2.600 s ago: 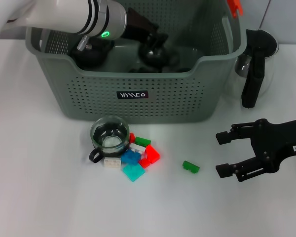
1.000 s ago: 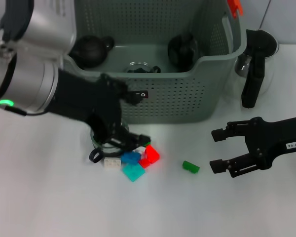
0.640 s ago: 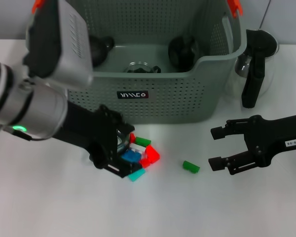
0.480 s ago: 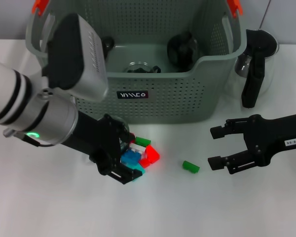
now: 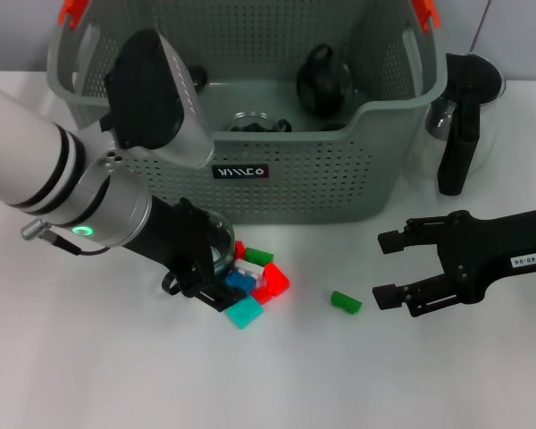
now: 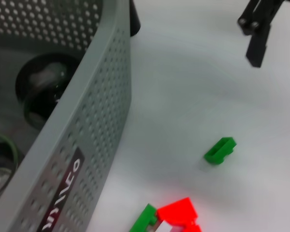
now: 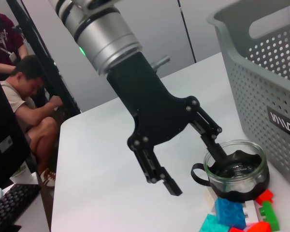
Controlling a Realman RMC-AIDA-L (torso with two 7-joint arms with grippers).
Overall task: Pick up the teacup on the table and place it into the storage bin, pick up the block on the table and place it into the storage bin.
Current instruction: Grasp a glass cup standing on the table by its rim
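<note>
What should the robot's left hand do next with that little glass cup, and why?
Probably lower a bit and close its jaws on the teacup. The left gripper is open: one finger reaches to the cup's rim, the other hangs outside it over the table, so nothing is gripped yet. The cup stands by the blocks, in front of the storage bin. The right gripper waits, open, near the green block.

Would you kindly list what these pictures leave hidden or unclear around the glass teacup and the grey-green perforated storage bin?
- Glass teacup: in the head view the left gripper covers most of it; whether a finger touches its rim is unclear.
- One white block: partly hidden behind the blue block in the right wrist view.
- Grey-green perforated storage bin: its far side is cut off by the head view's top edge.
- Right gripper: open; its arm runs off the frame's right edge.
</note>
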